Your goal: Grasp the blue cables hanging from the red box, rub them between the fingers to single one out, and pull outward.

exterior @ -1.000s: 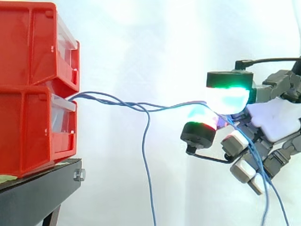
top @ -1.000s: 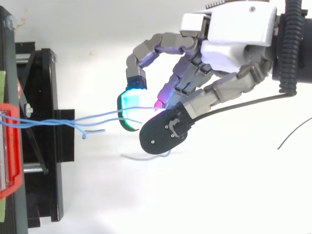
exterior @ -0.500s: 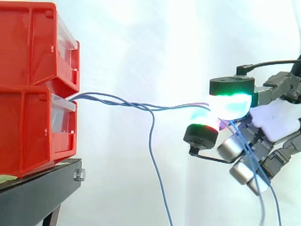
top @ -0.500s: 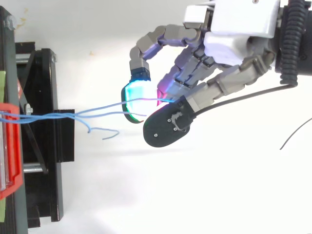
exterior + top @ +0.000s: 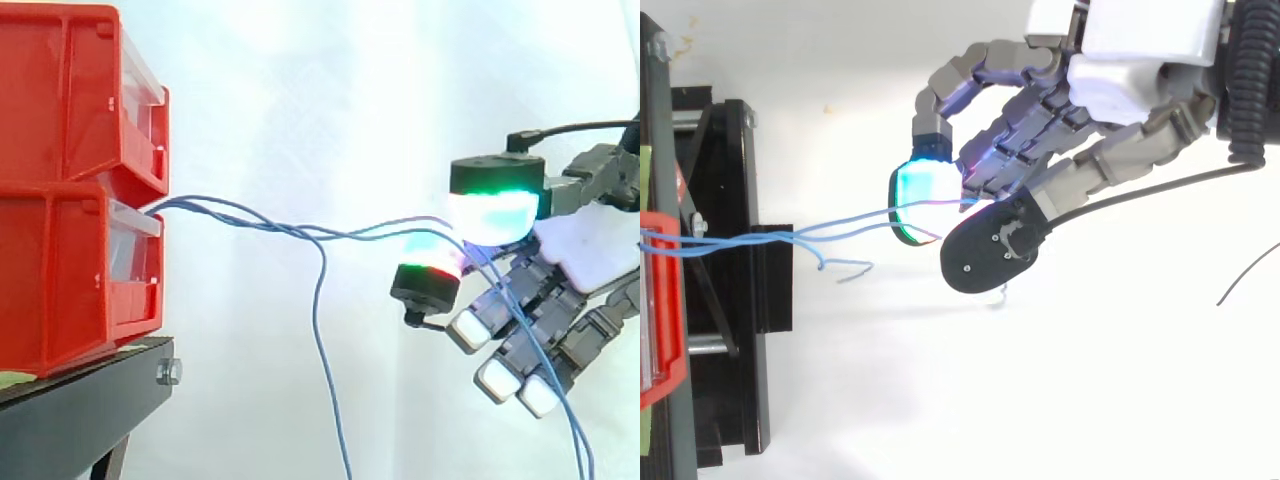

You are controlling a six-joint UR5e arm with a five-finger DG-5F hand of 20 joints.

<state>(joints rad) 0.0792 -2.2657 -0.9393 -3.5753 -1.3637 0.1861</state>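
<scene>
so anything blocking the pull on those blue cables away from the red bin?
Nothing visible. The hand pinches the blue cables, with open space on its side away from the red bin.

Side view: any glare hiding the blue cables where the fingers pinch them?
Side view: the white curtain is bright, and the cyan-green glow of the fingers swallows the thin blue cables right at the pinch; elsewhere they stand out against the curtain. Top view: the same glow blooms over the cables at the fingers.
</scene>
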